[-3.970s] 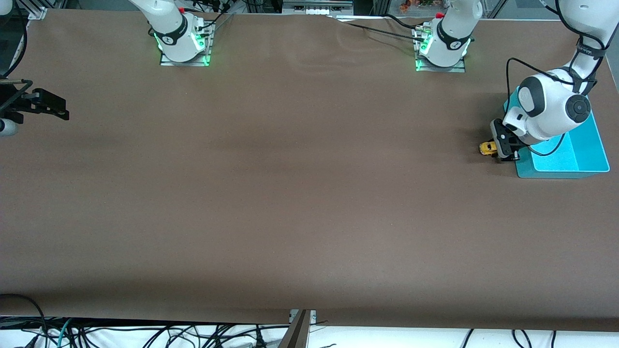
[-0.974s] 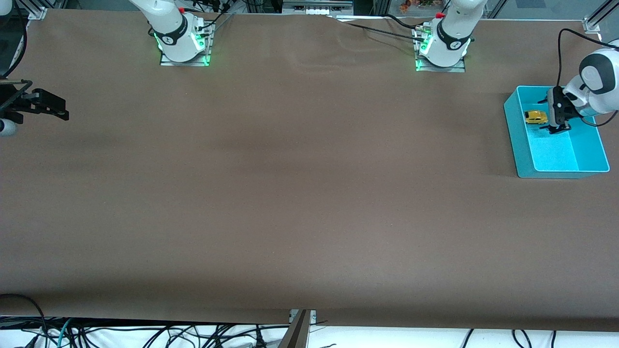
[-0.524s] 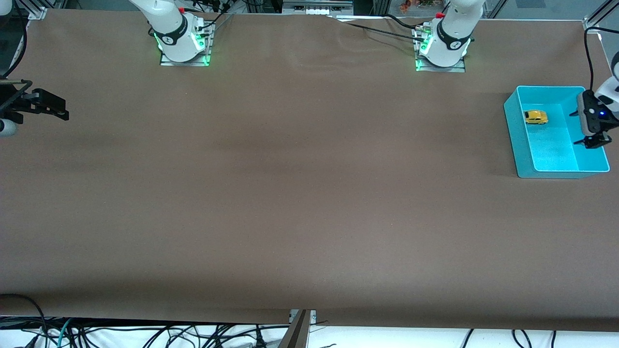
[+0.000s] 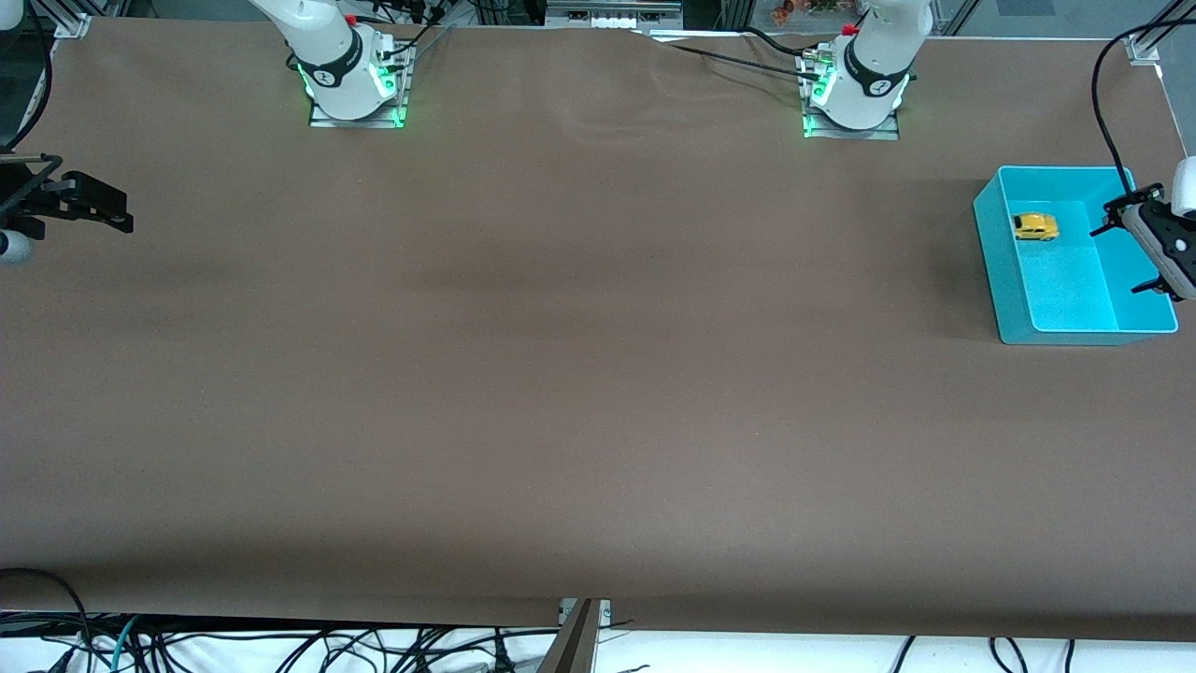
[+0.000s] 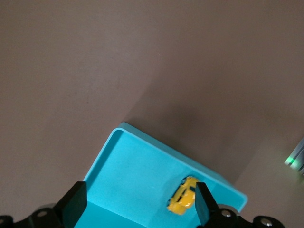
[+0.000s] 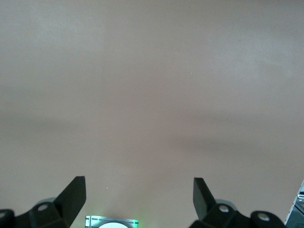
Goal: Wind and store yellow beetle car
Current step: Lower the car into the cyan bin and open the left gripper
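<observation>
The yellow beetle car (image 4: pixel 1035 226) lies on its wheels inside the teal bin (image 4: pixel 996 262), in the corner of the bin farthest from the front camera. In the left wrist view the car (image 5: pixel 182 201) shows on the bin's floor (image 5: pixel 135 178), next to one fingertip. My left gripper (image 4: pixel 1132 252) is open and empty, up in the air over the bin's rim at the left arm's end of the table; it also shows in the left wrist view (image 5: pixel 139 211). My right gripper (image 4: pixel 93 206) is open and empty, waiting at the right arm's end of the table.
The brown table mat (image 4: pixel 579 374) covers the table. The two arm bases (image 4: pixel 355 84) (image 4: pixel 852 93) stand lit green along the edge farthest from the front camera. The right wrist view shows bare mat and one lit base (image 6: pixel 111 222).
The left gripper carried the car from the table beside the bin into the bin, let go and rose away toward the table's end. The car stays in the bin. The right arm is still.
</observation>
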Available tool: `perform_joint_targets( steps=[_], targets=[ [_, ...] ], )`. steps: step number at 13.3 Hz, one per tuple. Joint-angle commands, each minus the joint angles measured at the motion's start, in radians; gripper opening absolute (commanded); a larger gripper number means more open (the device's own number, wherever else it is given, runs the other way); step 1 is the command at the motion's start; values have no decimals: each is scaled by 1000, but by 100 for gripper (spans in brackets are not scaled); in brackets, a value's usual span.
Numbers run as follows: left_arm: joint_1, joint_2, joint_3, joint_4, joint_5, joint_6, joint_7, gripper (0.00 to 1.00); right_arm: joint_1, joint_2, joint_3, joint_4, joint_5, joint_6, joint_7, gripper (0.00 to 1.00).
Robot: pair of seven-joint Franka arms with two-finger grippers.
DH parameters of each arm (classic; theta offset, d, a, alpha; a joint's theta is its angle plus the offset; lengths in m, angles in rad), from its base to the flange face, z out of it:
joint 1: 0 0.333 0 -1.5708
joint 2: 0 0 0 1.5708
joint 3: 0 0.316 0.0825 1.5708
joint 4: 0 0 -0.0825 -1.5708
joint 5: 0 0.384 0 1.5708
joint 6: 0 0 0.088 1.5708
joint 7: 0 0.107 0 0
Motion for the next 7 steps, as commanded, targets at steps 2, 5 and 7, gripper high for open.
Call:
perform_joint_targets(
  steps=[2,5,7],
  targets=[
    [-99,-72,5,31,-19,-98,-325,100,-8,-7,5,-8,16,5,15,100],
    [-185,-81,5,118,-33,-236,-596,100,-8,-7,5,-8,36,2,36,100],
    [-222,-80,5,156,-42,-272,-745,100,-8,-7,5,-8,43,4,67,100]
  ],
)
